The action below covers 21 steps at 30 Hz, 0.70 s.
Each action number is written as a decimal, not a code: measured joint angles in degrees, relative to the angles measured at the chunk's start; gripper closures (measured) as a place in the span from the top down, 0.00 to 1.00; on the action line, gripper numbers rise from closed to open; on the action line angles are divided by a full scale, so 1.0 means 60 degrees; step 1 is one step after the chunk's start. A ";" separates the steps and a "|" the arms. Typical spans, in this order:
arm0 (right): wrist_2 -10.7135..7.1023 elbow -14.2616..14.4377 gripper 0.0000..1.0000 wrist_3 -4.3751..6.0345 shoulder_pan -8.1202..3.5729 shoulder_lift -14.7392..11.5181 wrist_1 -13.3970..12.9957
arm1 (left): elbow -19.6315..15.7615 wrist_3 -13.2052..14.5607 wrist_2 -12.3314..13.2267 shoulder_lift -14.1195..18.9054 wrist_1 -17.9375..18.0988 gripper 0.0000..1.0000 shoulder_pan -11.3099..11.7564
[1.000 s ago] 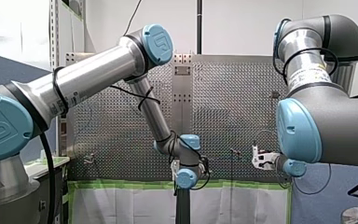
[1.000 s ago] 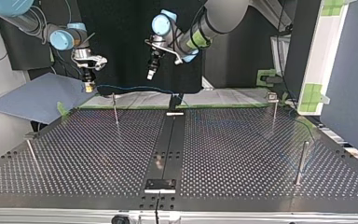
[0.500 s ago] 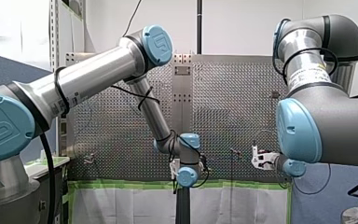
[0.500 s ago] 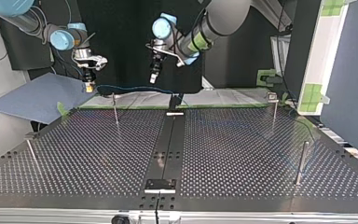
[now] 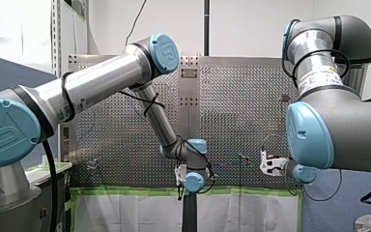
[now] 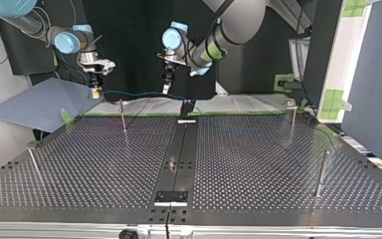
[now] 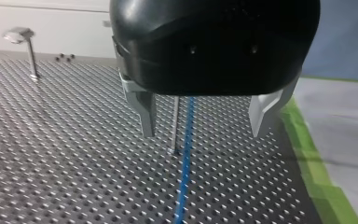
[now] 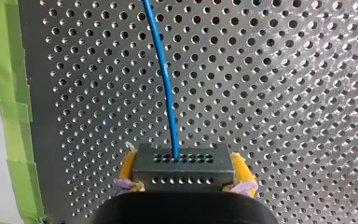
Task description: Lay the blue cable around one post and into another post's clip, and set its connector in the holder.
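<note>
The blue cable, strung at the table's far edge
The connector is clamped in the right gripper — upper left of the top view; the left gripper is spread wide and empty, the cable and a thin post between its fingers.

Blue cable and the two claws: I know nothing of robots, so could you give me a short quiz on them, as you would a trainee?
1. True or false: my left gripper, black with metal fingers, is shut on the thin blue cable.
2. What does my right gripper hold? A the dark grey block connector with rows of holes; B a metal post; C nothing.
3. What colour are my right gripper's pads?
Key: 1 false, its fingers stand apart, with the cable running below, between them. 2 A. 3 yellow.
</note>
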 joint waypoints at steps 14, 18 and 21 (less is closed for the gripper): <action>0.0002 0.0000 0.00 0.0001 0.0003 -0.0001 -0.0013 | 0.1050 0.0016 -0.0470 -0.0142 -0.1019 1.00 0.0393; 0.0002 -0.0001 0.00 0.0001 0.0005 -0.0004 -0.0013 | 0.1119 0.0006 -0.0471 -0.0143 -0.1070 1.00 0.0466; 0.0002 -0.0001 0.00 0.0001 0.0004 -0.0004 -0.0010 | 0.1125 0.0005 -0.0469 -0.0145 -0.1069 1.00 0.0481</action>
